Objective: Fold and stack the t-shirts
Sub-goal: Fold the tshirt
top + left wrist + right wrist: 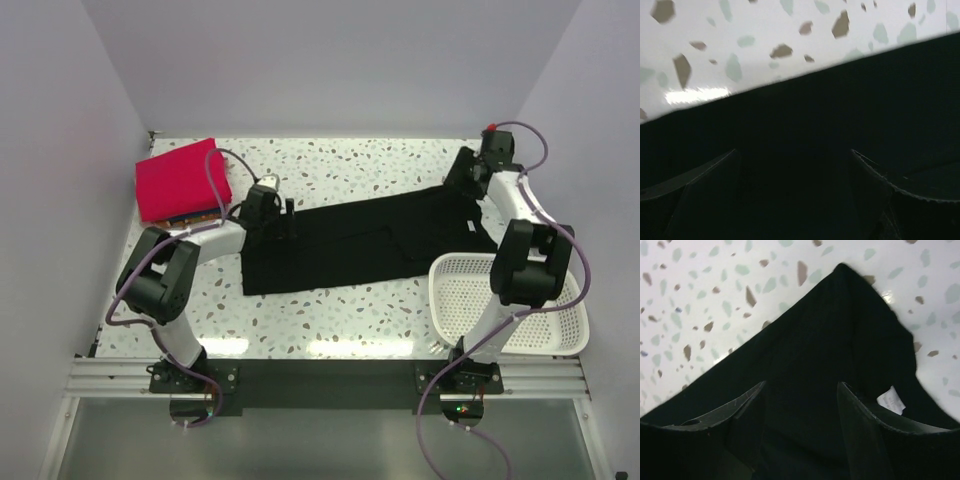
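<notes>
A black t-shirt [350, 245] lies spread flat across the middle of the table, folded into a long band. My left gripper [288, 213] hangs low over its left end, its jaws standing wide apart above the dark cloth [840, 110]; nothing is pinched between the fingers [705, 177]. My right gripper [463, 180] is over the shirt's far right corner [850, 305], open, with cloth beneath the fingers [742, 402] and a white label [890, 400] beside the right one. A pinkish-red folded t-shirt [180, 178] tops a small stack at the back left, coloured edges [196, 215] showing under it.
A white mesh basket [520, 300] stands at the front right, close to the right arm's base. The speckled table [340, 305] shows in front of the black shirt and behind it. White walls close in the left, back and right sides.
</notes>
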`<control>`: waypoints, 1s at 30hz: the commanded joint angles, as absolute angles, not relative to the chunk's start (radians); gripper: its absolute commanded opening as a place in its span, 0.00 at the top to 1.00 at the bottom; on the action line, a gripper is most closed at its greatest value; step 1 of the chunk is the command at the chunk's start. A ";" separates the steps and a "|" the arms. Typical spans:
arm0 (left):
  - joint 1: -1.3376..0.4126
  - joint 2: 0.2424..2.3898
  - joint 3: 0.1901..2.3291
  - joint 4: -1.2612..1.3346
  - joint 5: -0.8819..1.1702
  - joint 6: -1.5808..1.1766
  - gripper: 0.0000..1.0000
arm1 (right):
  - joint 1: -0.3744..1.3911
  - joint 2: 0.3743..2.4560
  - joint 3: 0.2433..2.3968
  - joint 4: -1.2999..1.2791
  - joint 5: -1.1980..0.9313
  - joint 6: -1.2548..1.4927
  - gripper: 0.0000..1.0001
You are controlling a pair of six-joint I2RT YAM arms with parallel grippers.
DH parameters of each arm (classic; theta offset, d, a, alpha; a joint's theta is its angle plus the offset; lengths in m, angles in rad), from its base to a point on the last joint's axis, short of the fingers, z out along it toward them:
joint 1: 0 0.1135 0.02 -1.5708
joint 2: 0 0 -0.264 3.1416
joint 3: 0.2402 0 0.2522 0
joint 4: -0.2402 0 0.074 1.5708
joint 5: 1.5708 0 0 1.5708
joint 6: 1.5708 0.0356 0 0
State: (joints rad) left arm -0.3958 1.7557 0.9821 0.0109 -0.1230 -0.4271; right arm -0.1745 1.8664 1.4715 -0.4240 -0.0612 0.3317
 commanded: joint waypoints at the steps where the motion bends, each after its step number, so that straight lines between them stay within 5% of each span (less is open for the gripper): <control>1: -0.431 1.709 0.911 0.051 -0.115 -0.429 0.09 | -0.106 1.810 1.402 -0.435 -0.034 0.299 0.39; 12: -0.445 1.634 0.737 0.083 -0.071 -0.476 0.09 | -0.075 1.888 1.350 -0.486 -0.083 0.313 0.38; 30: -0.472 1.447 0.506 0.038 -0.041 -0.540 0.09 | -0.072 2.213 1.600 -0.531 -0.106 0.305 0.38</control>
State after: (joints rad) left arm -0.4610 1.4574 0.5640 0.1688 -0.0547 -0.4999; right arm -0.0704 2.1132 1.5661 -0.5297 -0.1154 0.3145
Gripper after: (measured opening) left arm 0.912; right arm 0.619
